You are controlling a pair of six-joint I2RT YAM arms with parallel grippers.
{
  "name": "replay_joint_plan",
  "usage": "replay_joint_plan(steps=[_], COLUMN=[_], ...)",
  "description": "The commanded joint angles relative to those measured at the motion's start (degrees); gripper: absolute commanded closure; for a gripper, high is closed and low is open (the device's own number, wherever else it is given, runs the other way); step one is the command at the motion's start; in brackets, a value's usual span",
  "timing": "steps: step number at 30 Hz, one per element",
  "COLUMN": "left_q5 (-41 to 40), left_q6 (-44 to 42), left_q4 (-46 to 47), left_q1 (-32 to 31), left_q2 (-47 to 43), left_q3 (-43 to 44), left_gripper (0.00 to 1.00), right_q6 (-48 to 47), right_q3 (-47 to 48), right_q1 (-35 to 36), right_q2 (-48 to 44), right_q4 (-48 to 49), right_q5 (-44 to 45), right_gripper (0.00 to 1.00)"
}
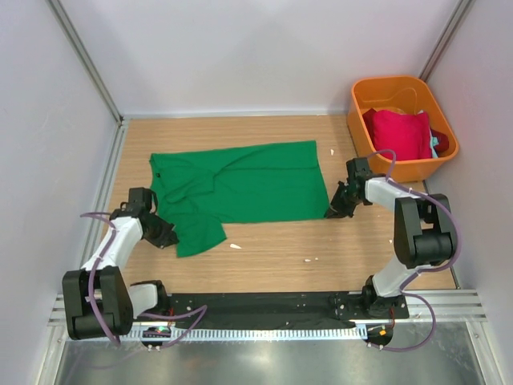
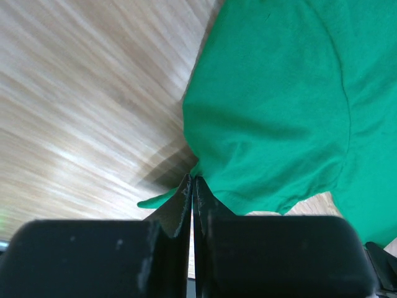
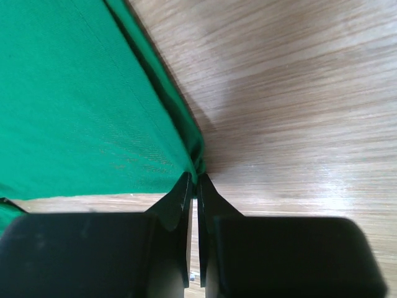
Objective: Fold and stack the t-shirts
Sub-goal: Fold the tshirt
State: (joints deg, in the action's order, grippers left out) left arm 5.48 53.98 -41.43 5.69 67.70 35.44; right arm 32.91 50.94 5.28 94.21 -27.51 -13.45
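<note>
One green t-shirt (image 1: 248,180) lies spread at the centre of the worktop (image 1: 280,257). Bare wood runs below it and in a narrow band above, with walls on three sides. The left hand (image 1: 164,233), at lower left, is closed on the shirt's edge near the sleeve. The right hand (image 1: 335,210) pinches the lower right hem corner. At upper right, one orange bin (image 1: 365,120) holds one bright red t-shirt (image 1: 398,132), a darker red one and a sliver of a teal one (image 1: 435,143).
</note>
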Motion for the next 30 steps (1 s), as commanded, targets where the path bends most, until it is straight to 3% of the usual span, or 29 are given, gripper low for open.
replay_joint_plan(steps=[1, 6, 13, 30], left_q5=[-1.5, -1.5, -3.4, 1.7], left_q6=[1.0, 0.9, -2.7, -5.4], left_q4=[-4.2, -6.9, -6.2, -1.2], left_q1=[-0.1, -0.1, -0.3, -1.6], left_q2=[-2.7, -3.7, 0.8, 29.1], left_q3=[0.0, 1.1, 13.6, 47.7], left_gripper=[1.00, 1.00, 1.00, 1.00], right_q6=[-2.1, -4.6, -6.5, -7.3], right_q3=[-1.5, -4.2, -0.6, 30.0], right_q1=[-0.1, 0.0, 0.0, -0.2], right_q2=[-3.4, -8.8, -6.2, 14.5], right_q4=[-2.7, -4.8, -5.3, -11.8], right_q5=[1.3, 1.7, 0.2, 0.3], right_gripper=[0.93, 0.99, 0.99, 0.99])
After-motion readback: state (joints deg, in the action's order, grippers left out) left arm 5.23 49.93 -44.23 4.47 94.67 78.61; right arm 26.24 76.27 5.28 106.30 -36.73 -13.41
